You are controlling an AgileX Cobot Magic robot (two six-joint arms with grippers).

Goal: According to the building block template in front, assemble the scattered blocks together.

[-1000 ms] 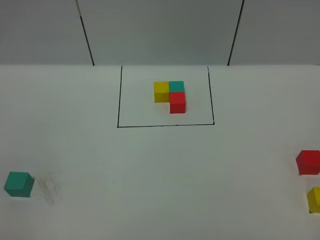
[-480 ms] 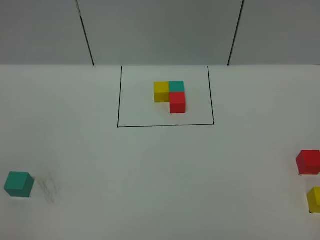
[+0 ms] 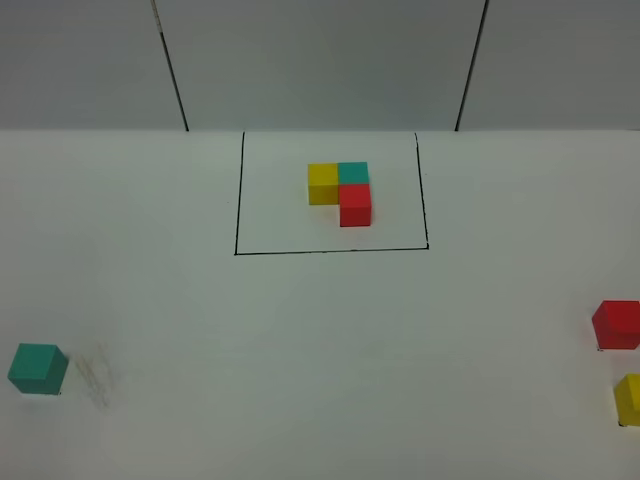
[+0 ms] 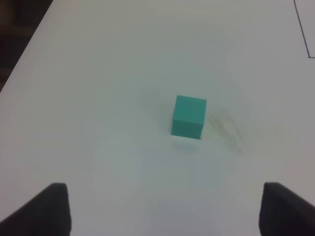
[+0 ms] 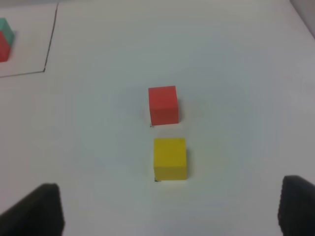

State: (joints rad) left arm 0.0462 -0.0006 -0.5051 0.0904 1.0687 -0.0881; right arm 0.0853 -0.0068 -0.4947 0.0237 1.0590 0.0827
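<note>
The template is an L of joined yellow, teal and red cubes inside a black drawn rectangle at the far middle of the table; part of it shows in the right wrist view. A loose teal cube sits at the front left, also in the left wrist view. A loose red cube and a loose yellow cube sit at the right edge, also in the right wrist view, red cube, yellow cube. The left gripper and right gripper are open, empty, short of the cubes. Neither gripper shows in the high view.
The white table ends at a grey back wall with two dark vertical seams. Faint grey scuff marks lie just right of the teal cube. The table's left edge shows in the left wrist view.
</note>
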